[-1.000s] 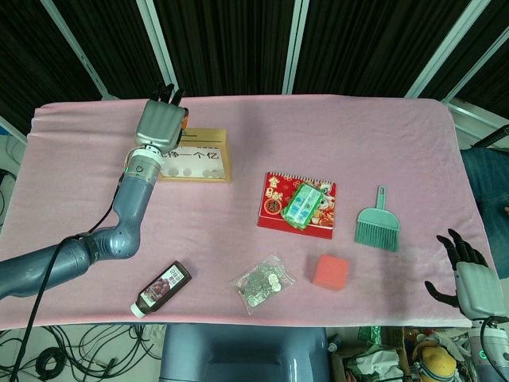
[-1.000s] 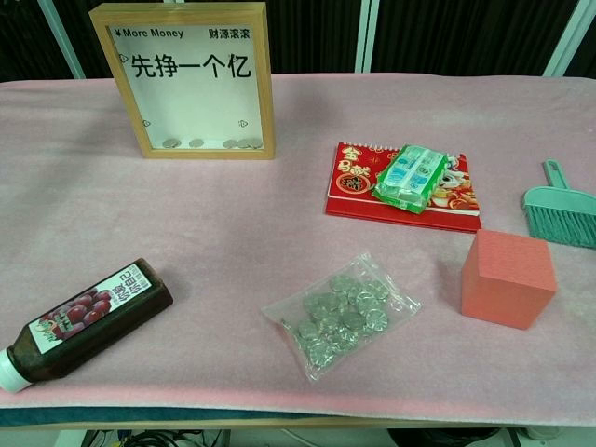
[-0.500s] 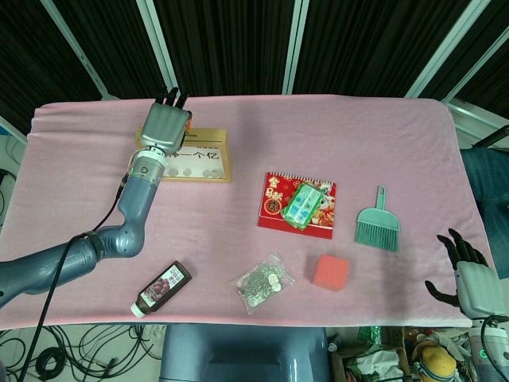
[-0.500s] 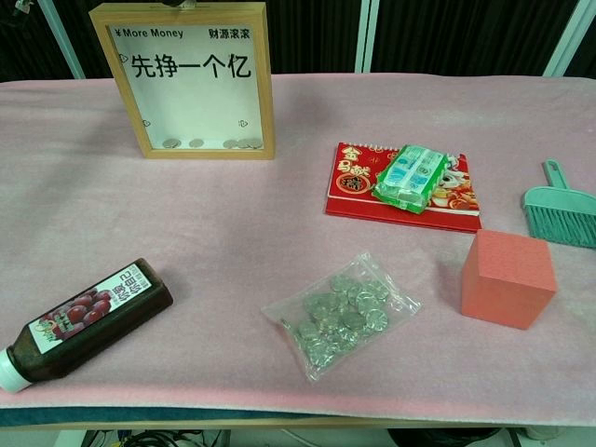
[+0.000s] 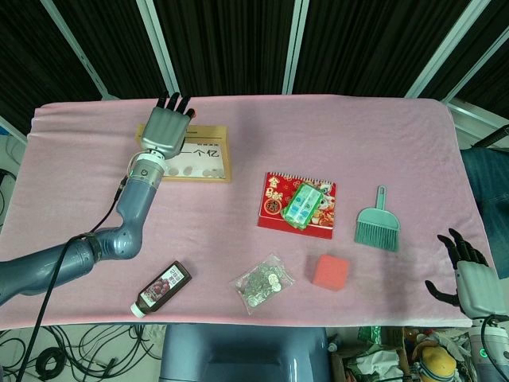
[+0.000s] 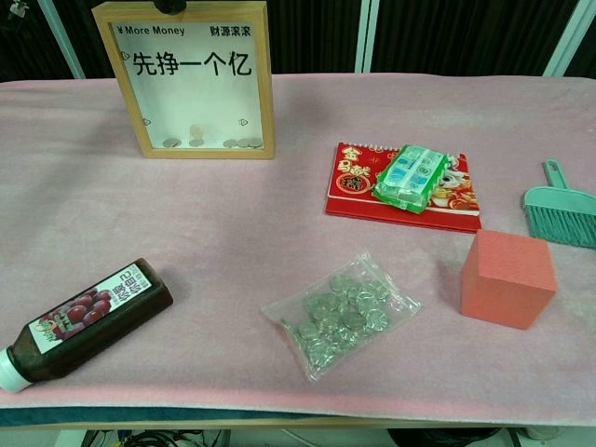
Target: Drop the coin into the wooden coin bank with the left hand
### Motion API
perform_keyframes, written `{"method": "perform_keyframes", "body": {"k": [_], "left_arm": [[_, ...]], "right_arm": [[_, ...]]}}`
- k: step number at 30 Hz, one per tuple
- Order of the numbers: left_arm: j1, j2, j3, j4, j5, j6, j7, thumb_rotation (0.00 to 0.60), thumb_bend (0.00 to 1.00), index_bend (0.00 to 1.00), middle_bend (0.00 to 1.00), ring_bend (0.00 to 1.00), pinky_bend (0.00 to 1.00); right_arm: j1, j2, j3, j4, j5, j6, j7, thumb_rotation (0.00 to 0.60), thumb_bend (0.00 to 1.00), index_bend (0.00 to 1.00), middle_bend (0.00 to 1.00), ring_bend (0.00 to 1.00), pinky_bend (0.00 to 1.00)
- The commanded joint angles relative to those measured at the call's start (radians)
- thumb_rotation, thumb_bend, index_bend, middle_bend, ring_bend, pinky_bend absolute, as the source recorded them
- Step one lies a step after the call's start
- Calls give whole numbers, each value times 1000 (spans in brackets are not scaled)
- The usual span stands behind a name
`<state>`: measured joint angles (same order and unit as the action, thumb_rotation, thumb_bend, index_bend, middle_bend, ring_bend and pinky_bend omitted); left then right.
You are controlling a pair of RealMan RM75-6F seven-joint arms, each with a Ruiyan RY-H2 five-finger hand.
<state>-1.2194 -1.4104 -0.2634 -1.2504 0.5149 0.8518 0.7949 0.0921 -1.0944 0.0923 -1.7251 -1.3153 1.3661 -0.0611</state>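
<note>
The counter [image 5: 238, 239], under its pink cloth, carries everything. At its far left stands the bank [image 6: 183, 79], a wooden frame with a clear front, upright and facing the robot. The left hand [image 5: 165, 127] hangs over the bank's top edge, back of the hand up, fingers pointing away over the far side; in the chest view only a dark tip shows at the frame's top. From the head view the fingers look fanned apart rather than pinched, and no coin shows between them, though their undersides are hidden.

Inside the bank, a pale blurred disc [image 6: 195, 131] sits partway down the window, above the row of coins [image 6: 207, 143] lying along the bottom. I judge this to be the coin in fall, or just coming to rest, so the drop itself appears done or as good as done. What is left, by that reading, is only for the coin to settle and for the left arm to draw clear of the frame.

The right hand [image 5: 468, 274] idles at the counter's near right corner, fingers loosely apart, holding nothing.

A bag of coins [image 6: 342, 314] lies near the front edge, untouched, well apart from the bank, with a bottle [image 6: 84, 322] on its side to the left.
</note>
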Motion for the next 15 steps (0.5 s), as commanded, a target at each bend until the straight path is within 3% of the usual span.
{"method": "perform_keyframes", "body": {"k": [1, 11, 15], "left_arm": [[-1, 16, 1, -23, -2, 8, 0, 600, 470, 95, 46, 0, 0], [46, 132, -21, -235, 92, 159, -32, 600, 471, 130, 50, 0, 0], [132, 236, -4, -428, 145, 273, -61, 600, 468, 131, 51, 0, 0]], "right_arm": [[0, 0, 0, 0, 0, 0, 0, 600, 166, 147, 21, 100, 159], [2, 0, 1, 2, 2, -3, 5, 600, 166, 147, 26, 100, 159], [1, -3, 5, 8, -4, 9, 5, 600, 166, 147, 26, 100, 159]]}}
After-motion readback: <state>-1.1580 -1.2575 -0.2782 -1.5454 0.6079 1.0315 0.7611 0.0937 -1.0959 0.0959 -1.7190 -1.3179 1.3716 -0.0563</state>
